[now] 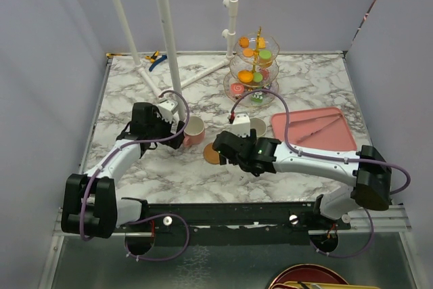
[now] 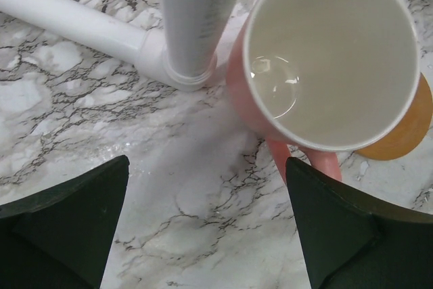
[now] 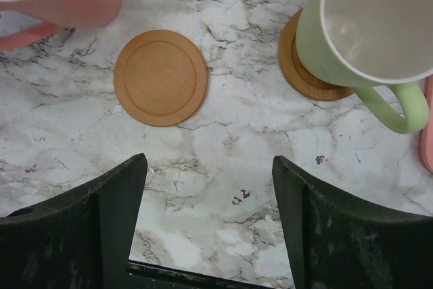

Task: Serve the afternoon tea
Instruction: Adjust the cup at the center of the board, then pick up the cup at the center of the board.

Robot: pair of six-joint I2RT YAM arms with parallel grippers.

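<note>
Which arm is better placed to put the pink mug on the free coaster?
Left, probably. The left gripper, open, is right beside the pink mug, with the handle toward it. The right gripper, also open, faces the free coaster; the mug is farther from it.

left arm (image 1: 118, 157): jaws wide apart | right arm (image 1: 318, 160): reaching left, jaws apart

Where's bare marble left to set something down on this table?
Free: near marble between left arm and right arm; far right corner between stand and tray. Crowded: the middle, where pink mug, coaster, green mug, left gripper and right gripper cluster.
</note>
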